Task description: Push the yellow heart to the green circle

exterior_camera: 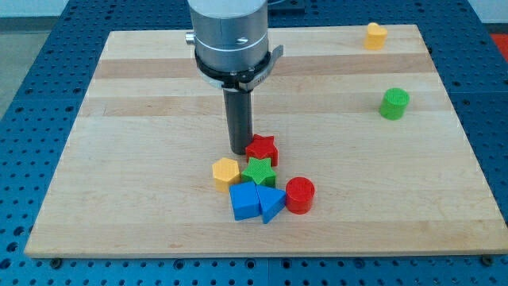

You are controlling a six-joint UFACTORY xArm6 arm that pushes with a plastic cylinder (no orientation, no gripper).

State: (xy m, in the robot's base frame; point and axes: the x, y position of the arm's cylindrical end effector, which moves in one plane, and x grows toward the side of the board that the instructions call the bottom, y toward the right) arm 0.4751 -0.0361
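The yellow heart (375, 35) lies near the view's top right corner of the wooden board (143, 95). The green circle (394, 104) stands below it, at the view's right. My tip (240, 151) is near the board's middle, far to the left of both. It stands just left of a red star (262, 148), touching it or nearly so.
A cluster lies just below my tip: a yellow hexagon (226, 171), a green star (259, 171), a blue cube (244, 201), a blue triangle (271, 204) and a red circle (300, 195). The board's right edge runs close to the green circle.
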